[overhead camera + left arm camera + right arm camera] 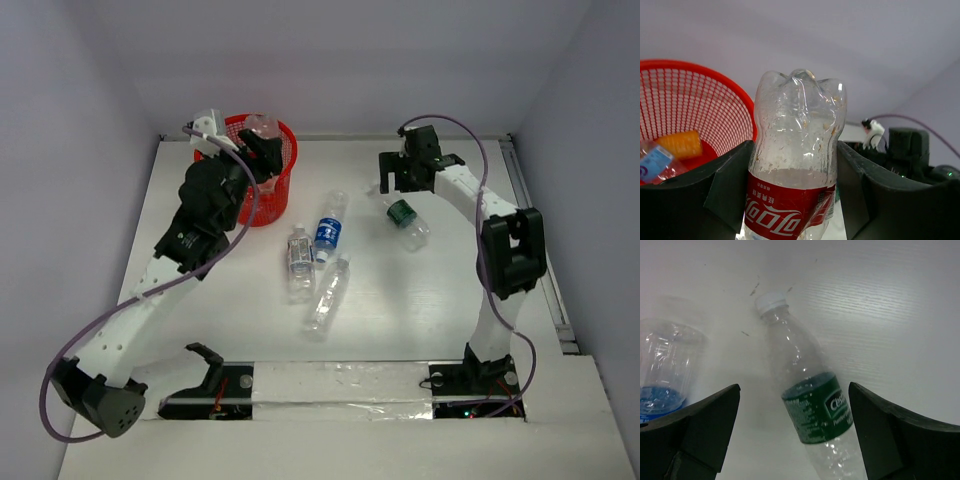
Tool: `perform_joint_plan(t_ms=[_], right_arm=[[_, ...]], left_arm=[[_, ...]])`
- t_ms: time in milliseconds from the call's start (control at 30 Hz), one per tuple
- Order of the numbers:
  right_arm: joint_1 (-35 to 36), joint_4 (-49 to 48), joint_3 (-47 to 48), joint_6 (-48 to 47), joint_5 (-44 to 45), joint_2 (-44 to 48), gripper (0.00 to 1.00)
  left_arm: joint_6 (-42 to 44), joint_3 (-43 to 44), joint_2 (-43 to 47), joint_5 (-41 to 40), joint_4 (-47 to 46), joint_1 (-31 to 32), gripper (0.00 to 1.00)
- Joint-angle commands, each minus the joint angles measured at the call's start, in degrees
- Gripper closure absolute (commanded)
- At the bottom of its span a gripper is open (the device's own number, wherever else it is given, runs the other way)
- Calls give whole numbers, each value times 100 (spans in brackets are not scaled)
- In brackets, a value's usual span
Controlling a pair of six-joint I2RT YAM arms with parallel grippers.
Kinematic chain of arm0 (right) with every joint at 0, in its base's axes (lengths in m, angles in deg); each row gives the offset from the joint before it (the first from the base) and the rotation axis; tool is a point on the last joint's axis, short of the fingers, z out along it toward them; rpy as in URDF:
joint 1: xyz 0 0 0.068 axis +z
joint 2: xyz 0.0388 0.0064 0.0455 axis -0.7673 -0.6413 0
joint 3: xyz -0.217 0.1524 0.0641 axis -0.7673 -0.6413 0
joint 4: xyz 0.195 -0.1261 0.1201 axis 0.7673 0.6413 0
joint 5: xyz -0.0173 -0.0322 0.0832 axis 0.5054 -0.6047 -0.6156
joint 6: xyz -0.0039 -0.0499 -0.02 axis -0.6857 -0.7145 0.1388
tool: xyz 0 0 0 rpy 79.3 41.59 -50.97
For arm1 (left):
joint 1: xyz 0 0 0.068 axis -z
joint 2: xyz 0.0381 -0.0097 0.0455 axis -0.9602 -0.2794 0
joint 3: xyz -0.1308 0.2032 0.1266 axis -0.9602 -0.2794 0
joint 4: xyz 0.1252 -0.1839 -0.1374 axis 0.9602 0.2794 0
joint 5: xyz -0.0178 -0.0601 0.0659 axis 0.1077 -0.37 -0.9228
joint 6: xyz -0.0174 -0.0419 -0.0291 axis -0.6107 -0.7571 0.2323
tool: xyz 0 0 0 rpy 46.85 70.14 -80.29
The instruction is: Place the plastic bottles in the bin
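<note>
My left gripper [794, 150] is shut on a clear bottle with a red label [797, 165]. It holds the bottle base-up over the rim of the red mesh bin [283, 140]. Inside the bin [690, 100] lie a bottle with an orange label [682, 143] and one with a blue label [652, 165]. My right gripper [795, 435] is open and hovers over a green-labelled bottle [812, 405] with a white cap, which lies flat on the table between the fingers without touching them. In the top view the right gripper [405, 180] is just behind this bottle [407, 222].
Three more bottles lie mid-table: one with a blue label [329, 228], one with a pale label [299, 262] and a clear one [328, 293]. The blue-labelled one shows at the left of the right wrist view [665, 370]. A rail [540, 230] runs along the table's right edge.
</note>
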Motion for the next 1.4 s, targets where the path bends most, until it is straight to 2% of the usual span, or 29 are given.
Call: perform_joint_plan(t_ms=[0, 133, 267, 467, 600, 833, 1033, 1167, 1267, 1367], right_arm=[[-48, 654, 575, -326, -186, -485, 6], [-48, 690, 628, -300, -62, -758, 6], [-48, 971, 847, -300, -62, -996, 11], [-48, 1191, 892, -326, -62, -1260, 17], [-48, 1024, 725, -230, -89, -1216, 35], [-48, 76, 57, 95, -220, -567, 41], [-48, -627, -470, 403, -492, 540, 42], [-48, -1102, -839, 710, -800, 1331, 43], [13, -1550, -1156, 921, -1134, 1938, 43], [197, -2060, -1349, 1176, -1565, 2412, 42]], left_arm=[[-84, 562, -182, 437, -68, -513, 64], [12, 975, -489, 649, 38, -1023, 64], [-31, 1450, -998, 1017, 126, -1622, 64], [-102, 1617, -1517, 1457, -216, -2132, 64], [-23, 1688, -1825, 1405, -515, -2316, 64], [21, 1258, -2168, 1229, -1647, -2370, 64], [179, 731, -2414, 939, -2623, -2370, 63], [232, 494, -2660, 921, -2914, -2370, 62], [232, 239, -2731, 886, -3240, -2370, 60], [276, 115, -2819, 903, -3381, -2370, 52]])
